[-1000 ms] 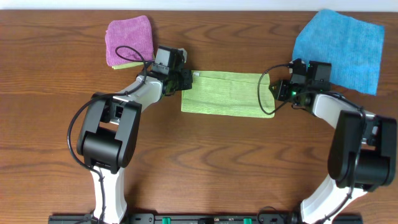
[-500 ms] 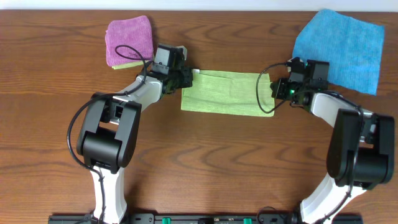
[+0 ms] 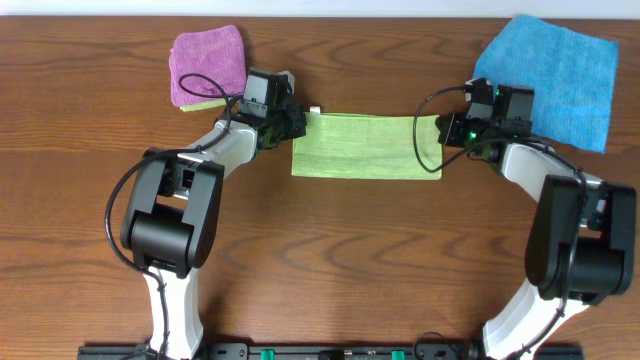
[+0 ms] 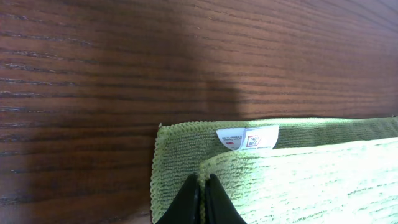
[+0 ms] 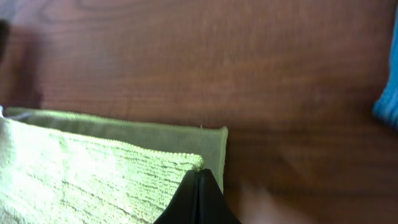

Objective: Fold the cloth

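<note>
Pinches tight on top-layer corners of the cloth (image 3: 365,147) with left gripper (image 4: 202,180) and right gripper (image 5: 198,173), now nearer its far edge than a second ago, half-fold nearly closed.

The cloth (image 3: 365,147) is lime yellow-green with a fine ribbed weave; its tag (image 4: 247,138) is white with red and dark print. The blue cloth (image 3: 548,75) is bright, the purple cloth (image 3: 208,63) pinkish. The table (image 3: 330,270) shows dark brown, streaked wood grain.
</note>
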Motion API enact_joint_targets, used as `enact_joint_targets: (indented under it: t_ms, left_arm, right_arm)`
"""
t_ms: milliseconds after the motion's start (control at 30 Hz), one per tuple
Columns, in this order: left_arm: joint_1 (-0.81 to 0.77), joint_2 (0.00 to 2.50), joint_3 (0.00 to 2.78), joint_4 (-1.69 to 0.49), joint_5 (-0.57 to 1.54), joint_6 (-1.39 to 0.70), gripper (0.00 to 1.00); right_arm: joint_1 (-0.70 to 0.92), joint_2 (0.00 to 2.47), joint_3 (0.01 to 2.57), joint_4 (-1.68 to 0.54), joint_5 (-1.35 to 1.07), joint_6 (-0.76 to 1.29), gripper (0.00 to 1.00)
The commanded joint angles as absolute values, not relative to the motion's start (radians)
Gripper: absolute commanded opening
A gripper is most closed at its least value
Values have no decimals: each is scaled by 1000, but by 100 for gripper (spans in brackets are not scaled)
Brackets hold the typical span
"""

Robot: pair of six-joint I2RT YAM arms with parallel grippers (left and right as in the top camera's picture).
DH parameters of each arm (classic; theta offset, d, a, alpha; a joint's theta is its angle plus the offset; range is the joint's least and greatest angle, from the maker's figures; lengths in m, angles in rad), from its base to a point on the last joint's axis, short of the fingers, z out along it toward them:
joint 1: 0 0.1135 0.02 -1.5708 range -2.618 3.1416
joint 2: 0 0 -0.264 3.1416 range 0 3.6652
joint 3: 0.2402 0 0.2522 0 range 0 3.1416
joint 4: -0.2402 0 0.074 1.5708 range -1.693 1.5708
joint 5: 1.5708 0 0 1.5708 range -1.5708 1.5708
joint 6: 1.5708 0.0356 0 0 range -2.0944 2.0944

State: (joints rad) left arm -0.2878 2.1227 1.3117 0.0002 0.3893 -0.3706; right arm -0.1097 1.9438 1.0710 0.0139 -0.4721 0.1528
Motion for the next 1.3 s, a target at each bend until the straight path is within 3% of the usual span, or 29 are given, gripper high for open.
enact_joint_targets:
  t_ms: [0,900,1000,1033,1067,1100,1133,1167,1200,1233,1267]
  left_arm:
    - [-281,2124,1338,-4,394,-390,6]
    - [-237,2124,1338,-3,392,-389,6]
    - [-237,2124,1338,-3,392,-389,7]
    - [-237,2124,1338,-3,392,-389,12]
    - [-237,2124,1338,-3,392,-389,24]
    - [-238,2124,1338,-3,392,-389,49]
    - [-237,2124,1338,-3,392,-389,57]
    - [-237,2124,1338,-3,392,-389,58]
    - [-237,2124,1338,-3,392,-389,61]
    - [-237,2124,1338,-2,391,-389,73]
    - [-237,2124,1338,-2,387,-389,73]
  right_arm:
    - [-97,1958,1087,30,-471,163,1]
    - [-25,1977,1087,63,-366,159,1]
    - [-25,1982,1087,73,-361,159,1]
    - [-25,1984,1087,77,-350,159,2]
    - [-24,1985,1087,80,-336,160,6]
    - [-24,1985,1087,84,-327,160,24]
    - [-25,1985,1087,88,-326,160,50]
    - [-24,1985,1087,91,-325,160,67]
    - [-25,1985,1087,93,-325,160,77]
    - [-25,1985,1087,94,-325,160,92]
    - [-25,1985,1087,94,-325,160,99]
